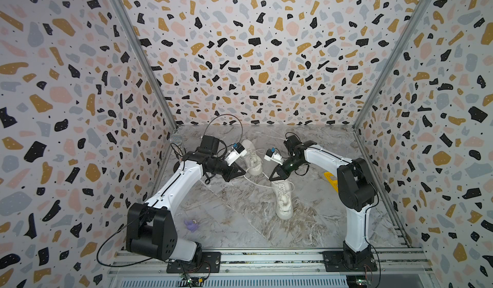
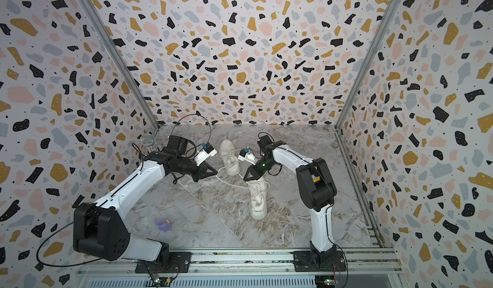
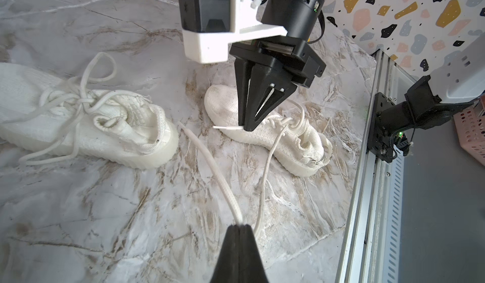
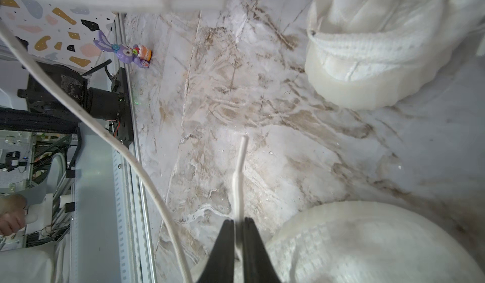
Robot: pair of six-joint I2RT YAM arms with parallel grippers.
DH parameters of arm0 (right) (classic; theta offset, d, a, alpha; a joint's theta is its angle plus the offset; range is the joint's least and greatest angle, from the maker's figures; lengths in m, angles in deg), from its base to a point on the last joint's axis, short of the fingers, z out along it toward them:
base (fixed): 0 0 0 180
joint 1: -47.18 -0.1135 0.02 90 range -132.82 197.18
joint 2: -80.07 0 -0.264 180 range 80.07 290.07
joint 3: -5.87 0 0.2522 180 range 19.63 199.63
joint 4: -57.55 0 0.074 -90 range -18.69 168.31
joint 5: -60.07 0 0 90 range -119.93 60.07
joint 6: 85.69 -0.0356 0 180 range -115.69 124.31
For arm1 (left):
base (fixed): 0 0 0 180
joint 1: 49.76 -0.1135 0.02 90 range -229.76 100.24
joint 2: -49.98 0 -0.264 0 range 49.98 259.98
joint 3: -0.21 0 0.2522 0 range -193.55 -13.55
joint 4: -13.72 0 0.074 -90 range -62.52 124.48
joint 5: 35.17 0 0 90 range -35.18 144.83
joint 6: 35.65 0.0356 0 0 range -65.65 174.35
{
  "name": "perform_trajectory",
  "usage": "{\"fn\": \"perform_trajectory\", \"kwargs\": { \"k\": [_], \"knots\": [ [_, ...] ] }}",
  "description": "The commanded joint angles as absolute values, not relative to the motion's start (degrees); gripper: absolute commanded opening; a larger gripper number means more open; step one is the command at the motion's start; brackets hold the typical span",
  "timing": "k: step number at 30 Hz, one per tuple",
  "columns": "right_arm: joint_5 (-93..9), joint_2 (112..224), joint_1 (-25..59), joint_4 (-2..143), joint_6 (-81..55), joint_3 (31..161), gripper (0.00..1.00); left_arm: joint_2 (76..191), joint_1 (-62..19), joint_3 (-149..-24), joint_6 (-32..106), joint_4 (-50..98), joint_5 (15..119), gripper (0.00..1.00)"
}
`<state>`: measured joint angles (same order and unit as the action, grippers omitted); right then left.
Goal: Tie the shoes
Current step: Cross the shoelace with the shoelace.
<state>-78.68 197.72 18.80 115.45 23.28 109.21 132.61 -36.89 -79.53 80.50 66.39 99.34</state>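
Observation:
Two cream knit shoes lie on the marble floor. The far shoe [image 1: 252,158] [image 2: 229,159] [image 3: 86,127] has its laces knotted with a loop. The near shoe [image 1: 284,200] [image 2: 257,200] [image 3: 288,142] has loose laces. My left gripper [image 1: 244,172] [image 2: 216,171] [image 3: 240,226] is shut on a white lace [image 3: 210,163] running from the near shoe. My right gripper [image 1: 270,178] [image 2: 245,178] [image 4: 238,221] hovers over the near shoe's toe. Its jaws stand slightly apart, with a lace end [image 4: 240,169] still lying between them.
A purple toy [image 1: 191,224] [image 4: 126,53] lies at the front left of the floor. A microphone [image 1: 176,139] stands by the left wall and a yellow object [image 1: 330,180] sits behind the right arm. A metal rail [image 1: 266,257] crosses the front, and patterned walls close three sides.

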Motion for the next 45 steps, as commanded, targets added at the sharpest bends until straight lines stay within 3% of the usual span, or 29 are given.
{"fn": "perform_trajectory", "kwargs": {
  "k": [1,7,17,31,38,43,45],
  "knots": [
    [-80.9,196.4,18.8,118.2,22.2,112.6,0.24,131.5,-37.0,-78.8,80.6,65.5,99.6,0.0],
    [-80.2,192.7,20.2,119.4,23.6,112.6,0.36,130.8,-36.1,-79.7,81.7,65.5,98.6,0.0],
    [-75.8,180.0,32.1,119.6,23.8,104.8,0.39,136.8,-26.7,-89.1,82.4,65.4,91.9,0.0],
    [-64.8,169.8,38.5,114.2,21.1,95.3,0.43,157.1,-18.5,-108.0,87.8,68.4,85.4,0.0],
    [-61.9,168.7,38.6,112.6,21.3,93.8,0.56,168.9,-17.2,-119.1,86.2,70.3,82.9,0.0],
    [-59.9,168.4,38.6,111.4,21.2,92.9,0.58,175.9,-16.9,-125.3,81.1,70.8,83.9,0.0],
    [-59.9,168.7,38.6,111.2,21.2,92.7,0.59,177.4,-16.9,-126.3,79.4,71.1,84.1,0.07]
  ]
}}
